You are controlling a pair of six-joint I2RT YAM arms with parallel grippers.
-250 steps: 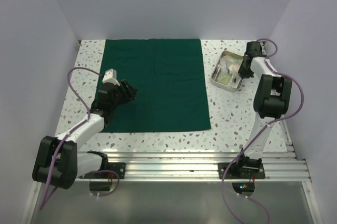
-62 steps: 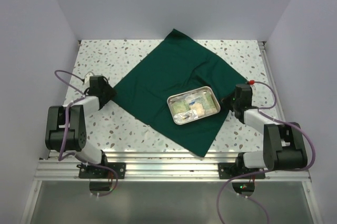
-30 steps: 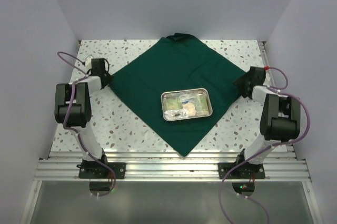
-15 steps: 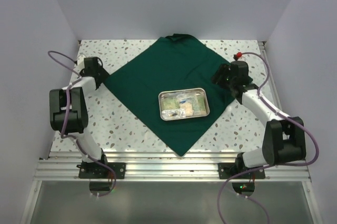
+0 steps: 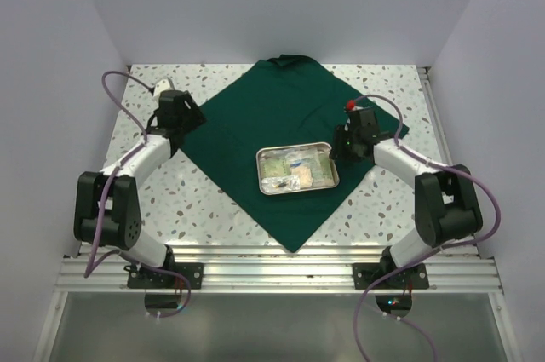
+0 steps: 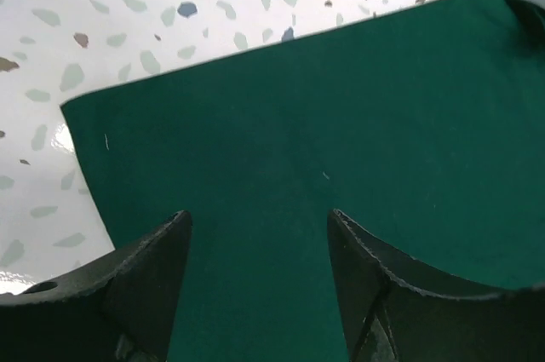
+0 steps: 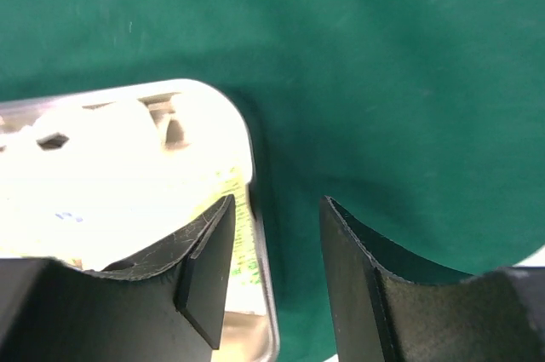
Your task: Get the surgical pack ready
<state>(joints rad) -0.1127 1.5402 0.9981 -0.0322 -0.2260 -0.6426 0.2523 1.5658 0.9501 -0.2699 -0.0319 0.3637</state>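
Green cloth point(image 5: 281, 119) lies diamond-wise, steel tray point(image 5: 300, 191) at its middle, contents too glared for me to read. Left gripper point(image 6: 257, 219) gapes over the cloth corner, right gripper point(image 7: 277, 204) astride the tray rim, both empty.

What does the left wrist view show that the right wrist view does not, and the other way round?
Only the left wrist view shows the left gripper and a corner of the green cloth on the speckled tabletop. Only the right wrist view shows the right gripper and the steel tray holding pale packets. Both show open fingers over green cloth.
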